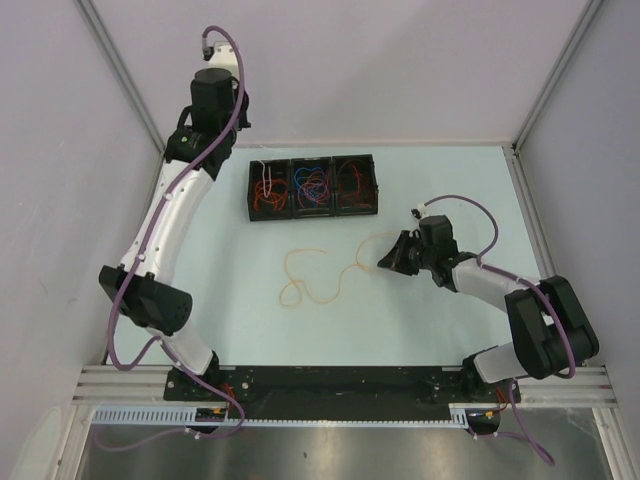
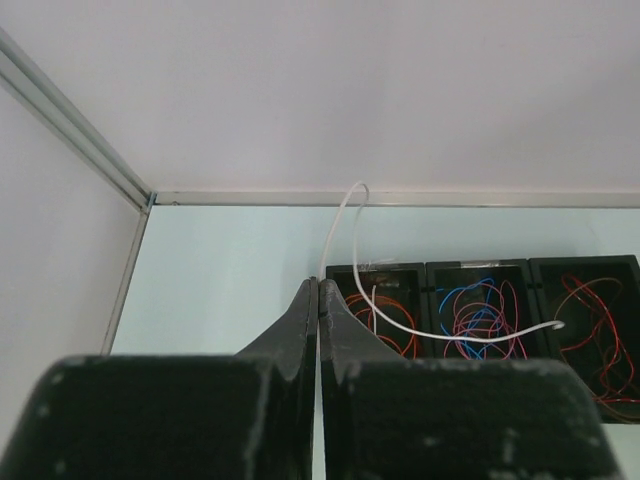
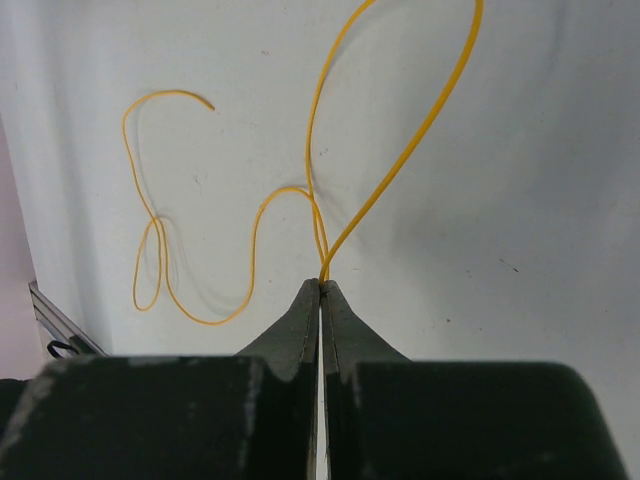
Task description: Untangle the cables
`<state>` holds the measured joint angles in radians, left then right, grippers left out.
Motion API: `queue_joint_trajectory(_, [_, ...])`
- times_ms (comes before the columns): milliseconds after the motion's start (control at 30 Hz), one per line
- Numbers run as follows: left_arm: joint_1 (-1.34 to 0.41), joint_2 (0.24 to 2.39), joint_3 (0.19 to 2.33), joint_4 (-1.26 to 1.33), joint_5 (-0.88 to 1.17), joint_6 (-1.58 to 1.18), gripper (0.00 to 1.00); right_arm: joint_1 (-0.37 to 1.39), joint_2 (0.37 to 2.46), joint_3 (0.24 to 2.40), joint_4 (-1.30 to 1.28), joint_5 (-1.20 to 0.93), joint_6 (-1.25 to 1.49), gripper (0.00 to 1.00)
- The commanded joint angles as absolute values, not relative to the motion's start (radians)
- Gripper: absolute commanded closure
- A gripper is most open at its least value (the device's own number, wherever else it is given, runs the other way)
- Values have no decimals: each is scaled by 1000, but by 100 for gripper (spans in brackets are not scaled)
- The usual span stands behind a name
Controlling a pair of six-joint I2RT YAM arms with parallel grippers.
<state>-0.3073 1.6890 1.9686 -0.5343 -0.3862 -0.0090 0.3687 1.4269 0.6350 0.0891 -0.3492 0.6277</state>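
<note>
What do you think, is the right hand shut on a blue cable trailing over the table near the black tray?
Not blue: the right wrist view shows the right hand shut on an orange-yellow cable. It does trail over the table near the black tray.

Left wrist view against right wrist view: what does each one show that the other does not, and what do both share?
Only left wrist: a white cable arching up from the shut left gripper, and a black tray of three compartments holding tangled cables. Only right wrist: a yellow cable pinched in the shut right gripper, looping over the table. Both: a shut gripper and the pale table.
</note>
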Motion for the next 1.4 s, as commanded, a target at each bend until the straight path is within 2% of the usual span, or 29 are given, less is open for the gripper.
queue_joint_trajectory(0, [-301, 1703, 1983, -465, -380, -29, 100, 364, 1433, 627, 127, -364, 615, 100])
queue_joint_trajectory(167, [-296, 1744, 1997, -457, -394, -18, 100, 362, 1436, 627, 129, -371, 615, 100])
queue_joint_trajectory(433, [-258, 1759, 1832, -379, -371, -77, 100, 359, 1440, 629, 132, -379, 614, 100])
queue_joint_trajectory(700, [-241, 1839, 1793, -377, -339, -120, 99, 356, 1445, 627, 135, -385, 617, 100])
queue_joint_trajectory(967, [-235, 1818, 1724, -399, -354, -186, 100, 350, 1451, 627, 138, -397, 617, 100])
queue_joint_trajectory(1367, [-233, 1888, 1712, -341, -221, -216, 100, 344, 1459, 627, 144, -410, 618, 100])
